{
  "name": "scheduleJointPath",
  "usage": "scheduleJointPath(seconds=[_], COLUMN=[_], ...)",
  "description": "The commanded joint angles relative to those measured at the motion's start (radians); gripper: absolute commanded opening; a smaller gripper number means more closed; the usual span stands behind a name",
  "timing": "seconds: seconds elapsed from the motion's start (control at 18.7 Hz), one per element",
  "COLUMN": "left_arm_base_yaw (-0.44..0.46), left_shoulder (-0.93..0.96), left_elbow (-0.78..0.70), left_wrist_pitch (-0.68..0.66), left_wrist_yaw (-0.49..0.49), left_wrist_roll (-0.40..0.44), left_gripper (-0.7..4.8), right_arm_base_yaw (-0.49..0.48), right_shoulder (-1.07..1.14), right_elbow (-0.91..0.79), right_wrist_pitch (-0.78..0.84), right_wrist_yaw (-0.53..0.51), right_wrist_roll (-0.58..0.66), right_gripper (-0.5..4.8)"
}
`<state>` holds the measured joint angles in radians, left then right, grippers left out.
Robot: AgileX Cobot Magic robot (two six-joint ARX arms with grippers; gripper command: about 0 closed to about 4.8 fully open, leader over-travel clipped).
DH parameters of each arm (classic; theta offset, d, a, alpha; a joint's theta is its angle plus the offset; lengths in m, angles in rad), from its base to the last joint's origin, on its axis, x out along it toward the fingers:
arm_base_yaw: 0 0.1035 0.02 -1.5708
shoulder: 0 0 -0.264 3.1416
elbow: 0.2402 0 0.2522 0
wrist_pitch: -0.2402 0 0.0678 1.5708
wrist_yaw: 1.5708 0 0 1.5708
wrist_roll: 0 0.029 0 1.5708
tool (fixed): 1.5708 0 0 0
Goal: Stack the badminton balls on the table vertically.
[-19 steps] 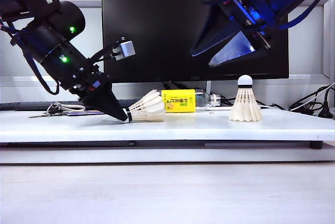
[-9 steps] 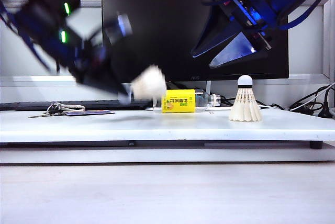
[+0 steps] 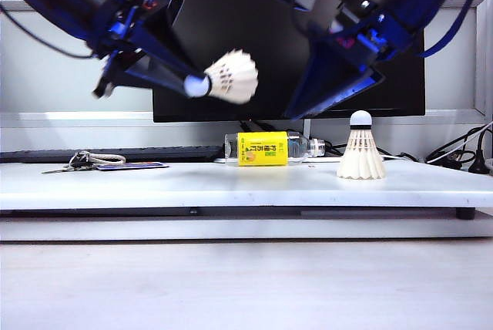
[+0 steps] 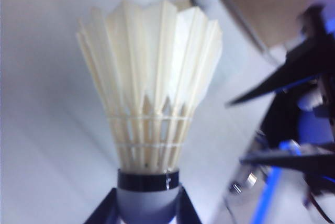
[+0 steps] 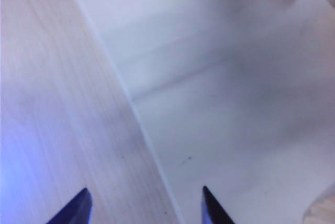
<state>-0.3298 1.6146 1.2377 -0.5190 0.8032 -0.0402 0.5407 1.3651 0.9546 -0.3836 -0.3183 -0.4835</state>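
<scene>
One badminton ball (image 3: 229,77) hangs high above the table (image 3: 231,183), lying level with its feathers pointing right. My left gripper (image 3: 192,85) is shut on its cork tip; in the left wrist view the cork (image 4: 148,203) sits pinched between both fingers of the left gripper (image 4: 148,211), the feather cone (image 4: 152,82) fanning away. The other badminton ball (image 3: 361,149) stands upright on the table at the right, cork up. My right gripper (image 3: 320,102) hovers open above and to the left of it. The right gripper (image 5: 145,205) holds nothing in the right wrist view.
A clear bottle with a yellow label (image 3: 269,148) lies on its side at the back of the table. Keys and a flat card (image 3: 100,164) rest at the back left. A black monitor (image 3: 254,37) stands behind. Cables (image 3: 462,156) trail at the far right.
My left gripper has lifted the badminton ball off the table, up and slightly right, turning it. The right arm has stayed nearly in place with its wrist rolled, jaws still open.
</scene>
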Motion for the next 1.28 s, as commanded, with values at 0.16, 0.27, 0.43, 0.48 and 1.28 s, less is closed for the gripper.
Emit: scheduleJointPath(seconds=[0.16,0.27,0.43,0.48,1.28], left_arm_base_yaw=[0.0,0.0,-0.001,-0.001,-0.001], left_shoulder=[-0.003,-0.003,-0.003,-0.003,-0.003], left_elbow=[0.005,0.005,0.005,0.005,0.005], left_wrist_pitch=[-0.201,-0.217,-0.218,-0.228,-0.392], left_wrist_yaw=[0.041,0.121,0.17,0.174,0.422], left_wrist_roll=[-0.043,-0.097,-0.176,-0.185,-0.132], left_gripper=[0.8,0.82,0.84,0.84,0.85], right_arm_base_yaw=[0.096,0.164,0.284,0.309,0.351], right_shoulder=[-0.016,-0.026,-0.049,-0.054,-0.089], right_elbow=[0.005,0.006,0.006,0.006,0.013], right_wrist_pitch=[-0.004,-0.001,0.021,0.037,0.225], right_wrist_yaw=[0.037,0.09,0.227,0.27,0.327], right_wrist_roll=[-0.089,-0.171,-0.271,-0.281,-0.381], right_gripper=[2.7,2.7,2.7,2.7,2.7])
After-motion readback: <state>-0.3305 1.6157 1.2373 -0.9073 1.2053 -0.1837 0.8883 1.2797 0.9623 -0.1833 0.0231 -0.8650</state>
